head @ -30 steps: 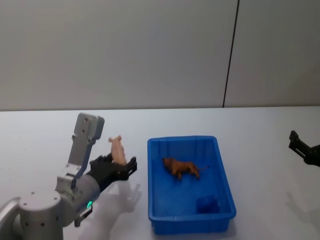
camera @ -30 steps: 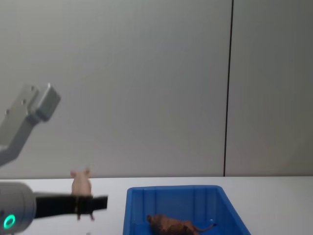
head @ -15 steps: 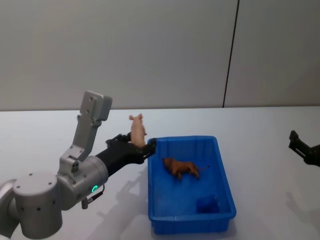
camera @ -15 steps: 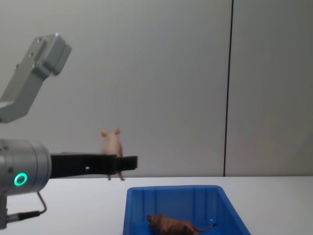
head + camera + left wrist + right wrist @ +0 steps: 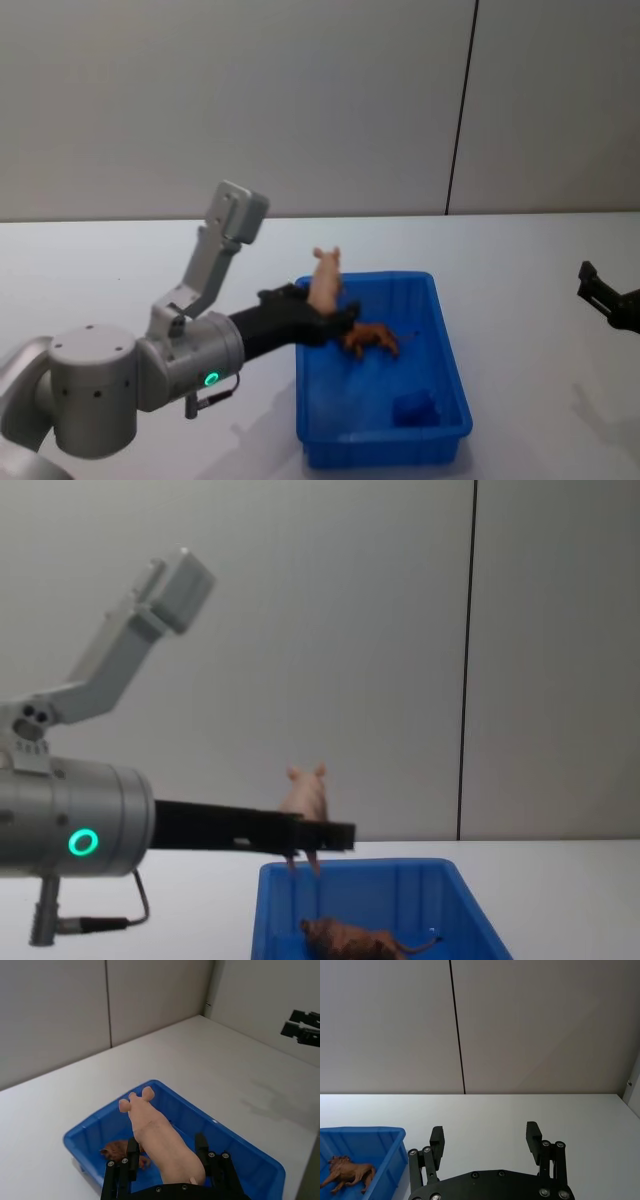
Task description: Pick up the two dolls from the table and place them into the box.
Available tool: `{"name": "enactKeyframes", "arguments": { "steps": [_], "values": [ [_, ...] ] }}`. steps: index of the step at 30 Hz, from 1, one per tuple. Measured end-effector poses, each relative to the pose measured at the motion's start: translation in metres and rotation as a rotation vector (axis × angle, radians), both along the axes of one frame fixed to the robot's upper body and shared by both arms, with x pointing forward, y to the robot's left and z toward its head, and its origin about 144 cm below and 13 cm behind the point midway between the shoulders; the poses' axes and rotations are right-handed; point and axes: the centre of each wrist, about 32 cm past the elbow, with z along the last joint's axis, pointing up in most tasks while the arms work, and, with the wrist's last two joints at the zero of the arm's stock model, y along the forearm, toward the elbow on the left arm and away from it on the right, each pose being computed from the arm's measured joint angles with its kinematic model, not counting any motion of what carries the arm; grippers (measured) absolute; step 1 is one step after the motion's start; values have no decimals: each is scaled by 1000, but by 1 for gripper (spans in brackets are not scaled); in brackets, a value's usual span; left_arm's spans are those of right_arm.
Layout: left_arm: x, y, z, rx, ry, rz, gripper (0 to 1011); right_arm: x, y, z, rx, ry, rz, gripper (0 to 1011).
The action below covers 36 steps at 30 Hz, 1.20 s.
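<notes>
My left gripper is shut on the pale pink doll, which stands head-up between the fingers. It hangs above the left part of the blue box, over the far-left rim in the chest view. The left wrist view has the pink doll above the box, and the brown doll lies below it. The brown doll lies on the box floor, and its thin tail shows in the chest view. My right gripper stands open and empty, far right of the box.
A small dark blue item sits in the box's near right corner. White table spreads around the box, with a grey wall behind. The right gripper hovers at the table's right edge.
My left arm has lifted and swung right with the pink doll, from beside the box's left wall to above the box. The brown doll and right gripper have not moved.
</notes>
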Motion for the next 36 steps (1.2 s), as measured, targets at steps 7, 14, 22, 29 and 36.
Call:
{"name": "enactKeyframes", "arguments": {
  "steps": [7, 14, 22, 29, 36],
  "values": [
    [8, -7, -4, 21, 56, -69, 716, 0, 0, 0, 0, 0, 0, 1005],
    [12, -11, -7, 32, 90, -108, 885, 0, 0, 0, 0, 0, 0, 1005],
    [15, -13, -8, 38, 108, -130, 1001, 0, 0, 0, 0, 0, 0, 1005],
    [13, -13, -7, 27, 78, -116, 1001, 0, 0, 0, 0, 0, 0, 1005],
    [7, -10, -3, 7, 11, -74, 1001, 0, 0, 0, 0, 0, 0, 1005]
  ]
}}
